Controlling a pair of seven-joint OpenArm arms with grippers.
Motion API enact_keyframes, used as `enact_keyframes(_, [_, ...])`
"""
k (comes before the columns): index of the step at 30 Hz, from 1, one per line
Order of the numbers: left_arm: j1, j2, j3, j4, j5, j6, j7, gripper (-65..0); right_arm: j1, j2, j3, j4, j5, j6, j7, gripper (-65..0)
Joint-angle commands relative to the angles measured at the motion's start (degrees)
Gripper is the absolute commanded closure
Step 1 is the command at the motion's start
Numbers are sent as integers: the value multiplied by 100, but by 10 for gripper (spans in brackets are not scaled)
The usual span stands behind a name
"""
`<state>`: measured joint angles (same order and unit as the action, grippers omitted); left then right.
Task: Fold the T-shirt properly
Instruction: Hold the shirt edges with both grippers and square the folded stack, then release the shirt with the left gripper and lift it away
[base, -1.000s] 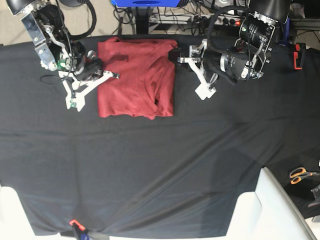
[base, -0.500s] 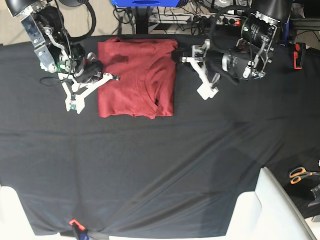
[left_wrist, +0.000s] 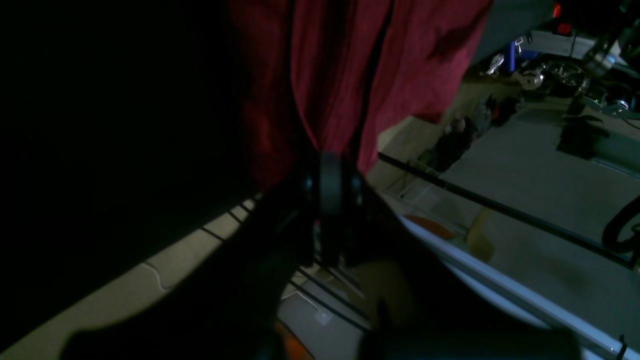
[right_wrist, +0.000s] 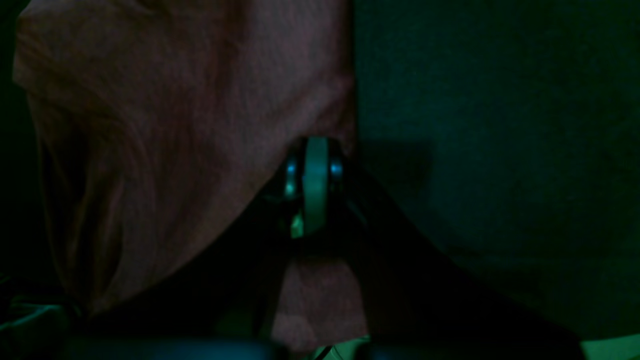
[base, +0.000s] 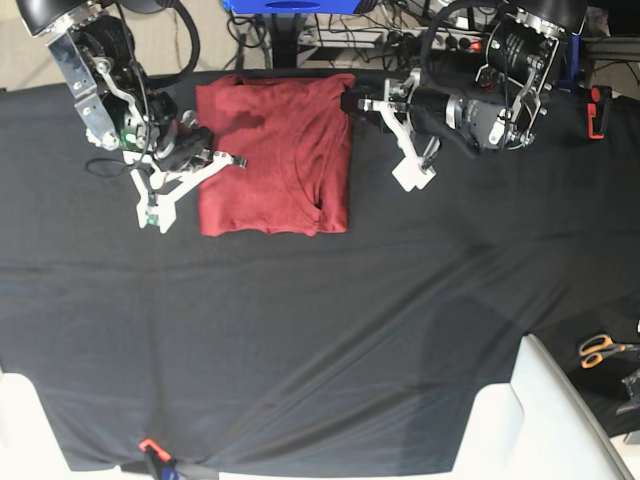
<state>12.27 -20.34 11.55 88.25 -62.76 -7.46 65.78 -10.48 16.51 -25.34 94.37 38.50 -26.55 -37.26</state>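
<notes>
at table's far edge the shirt (base: 273, 155) lies in a folded rectangle. left gripper (base: 352, 104) pinched closed at its far corner, right gripper (base: 234, 158) closed on nothing at the opposite edge, probably neatening edges.

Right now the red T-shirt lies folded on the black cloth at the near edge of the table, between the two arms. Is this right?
Not quite. The T-shirt lies folded on the black cloth between the two arms, but at the far edge of the table, as the base view shows.
</notes>
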Motion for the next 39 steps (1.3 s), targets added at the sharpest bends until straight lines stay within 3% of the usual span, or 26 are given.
enact_keyframes(1, [17, -45, -25, 155, -93, -23, 29, 0, 68, 23, 33, 71, -22, 30, 73, -3])
enact_keyframes(20, [52, -142, -34, 375, -49, -23, 11, 0, 85, 23, 33, 71, -22, 30, 73, -3])
enact_keyframes(25, [87, -142, -544, 402, -84, -23, 11, 0, 94, 23, 33, 71, -22, 30, 73, -3])
enact_keyframes(30, [87, -151, -966, 410, -93, -23, 46, -133, 165, 23, 33, 1, -22, 30, 64, -3])
enact_keyframes(35, [34, -204, -1063, 410, -155, -32, 416, -165, 288, -21, 16, -281, -22, 30, 82, -3])
enact_keyframes(39, [-309, -221, -1256, 261, -1034, -32, 433, -165, 367, -108, 24, -325, -22, 39, 73, -2])
